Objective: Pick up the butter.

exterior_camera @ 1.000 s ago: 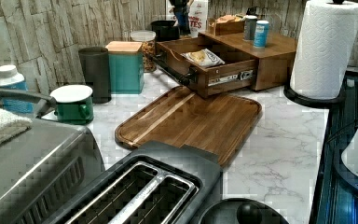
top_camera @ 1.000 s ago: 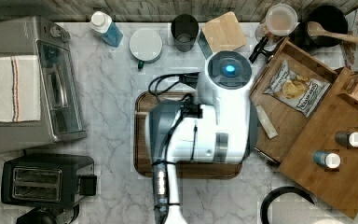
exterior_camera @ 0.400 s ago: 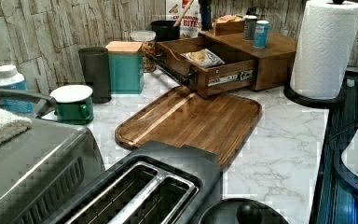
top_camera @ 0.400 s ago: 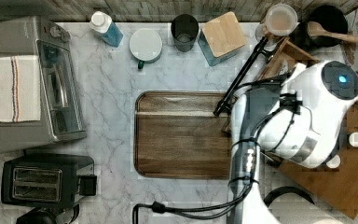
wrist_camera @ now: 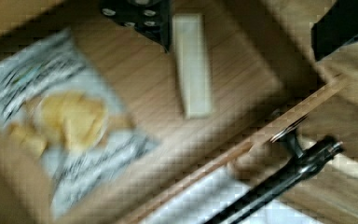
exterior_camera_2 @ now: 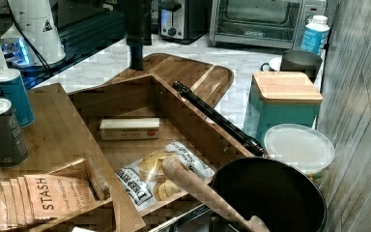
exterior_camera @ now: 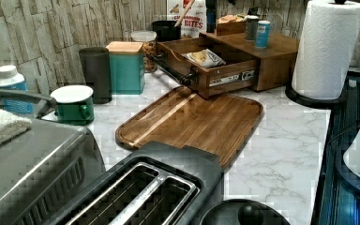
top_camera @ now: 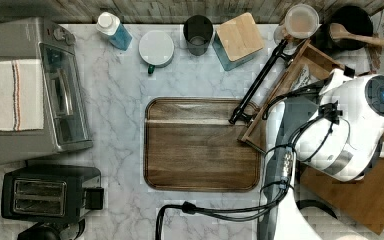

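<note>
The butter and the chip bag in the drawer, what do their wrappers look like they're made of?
The butter seems wrapped in matte, pale paper, possibly waxed: it lies flat, dull and crisp-edged, with faint print. The chip bag looks like thin, glossy plastic or foil film: silvery, printed, and crinkled at its ends. Both lie apart on the bare wooden floor of the drawer, which shows visible grain.

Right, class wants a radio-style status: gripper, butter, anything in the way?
Gripper open, above the open drawer. Butter flat on drawer floor, not gripped. Chip bag lies beside it, apart; nothing on the butter.
</note>
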{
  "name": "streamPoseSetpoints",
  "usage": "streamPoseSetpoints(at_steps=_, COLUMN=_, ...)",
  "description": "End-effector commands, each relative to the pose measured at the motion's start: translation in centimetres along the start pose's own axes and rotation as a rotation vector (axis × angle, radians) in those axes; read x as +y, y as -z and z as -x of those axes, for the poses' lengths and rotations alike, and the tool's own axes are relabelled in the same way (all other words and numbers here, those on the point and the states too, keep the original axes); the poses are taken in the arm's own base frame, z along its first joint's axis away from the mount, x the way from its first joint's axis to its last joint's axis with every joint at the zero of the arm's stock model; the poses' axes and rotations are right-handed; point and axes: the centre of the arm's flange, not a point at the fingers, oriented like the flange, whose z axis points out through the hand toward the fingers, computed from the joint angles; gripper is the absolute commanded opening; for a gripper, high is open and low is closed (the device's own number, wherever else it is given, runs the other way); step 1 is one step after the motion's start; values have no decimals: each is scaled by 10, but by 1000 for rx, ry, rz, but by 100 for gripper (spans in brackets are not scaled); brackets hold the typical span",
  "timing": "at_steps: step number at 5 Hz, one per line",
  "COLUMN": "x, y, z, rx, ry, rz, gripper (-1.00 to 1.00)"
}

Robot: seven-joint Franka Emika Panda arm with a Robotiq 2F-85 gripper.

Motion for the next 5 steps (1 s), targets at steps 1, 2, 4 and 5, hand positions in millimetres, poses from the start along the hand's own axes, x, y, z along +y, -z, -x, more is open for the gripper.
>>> streamPoseSetpoints(at_steps=1, x=15, y=-6, z=-15, rx=46, ry=286, rz=103, gripper=100)
streamPoseSetpoints(at_steps=2, x=24, y=-23, z=-7, rx=12, ry=218, rz=84, gripper=100)
streamPoseSetpoints(at_steps=4, x=5, y=-71, z=15, rx=49, ry=133, rz=126, gripper=100)
streamPoseSetpoints(at_steps=5, x=-1, y=-86, z=23, rx=1, ry=82, rz=90, gripper=100)
